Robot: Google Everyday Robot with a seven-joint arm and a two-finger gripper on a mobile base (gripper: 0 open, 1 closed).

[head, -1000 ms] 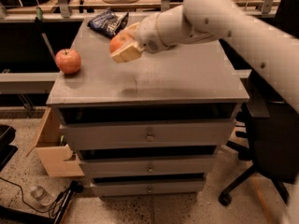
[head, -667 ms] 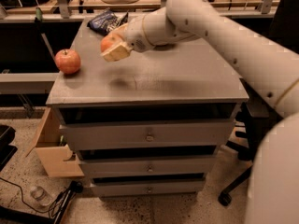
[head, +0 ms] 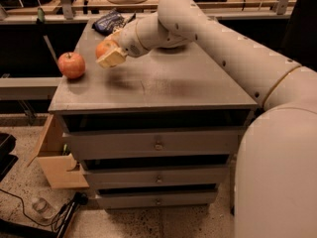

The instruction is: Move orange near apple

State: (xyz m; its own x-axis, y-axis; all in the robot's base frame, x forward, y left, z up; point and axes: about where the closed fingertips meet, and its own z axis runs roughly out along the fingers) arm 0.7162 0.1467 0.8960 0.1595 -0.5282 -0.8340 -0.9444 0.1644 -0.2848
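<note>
The red apple point(head: 72, 65) stands near the left edge of the grey cabinet top point(head: 163, 88). My gripper point(head: 109, 52) is shut on the orange point(head: 104, 47) and holds it just above the top, a short way to the right of the apple. The cream fingers point(head: 112, 58) cover the lower part of the orange. My arm reaches in from the right across the top.
A dark blue snack bag point(head: 109, 21) lies at the back left of the top, behind the gripper. The cabinet has drawers point(head: 158, 145) below. An open cardboard box point(head: 57, 155) sits on the floor at the left. Cluttered shelves stand behind.
My gripper has carried the orange leftward and a little lower, closer to the apple. The apple has not moved.
</note>
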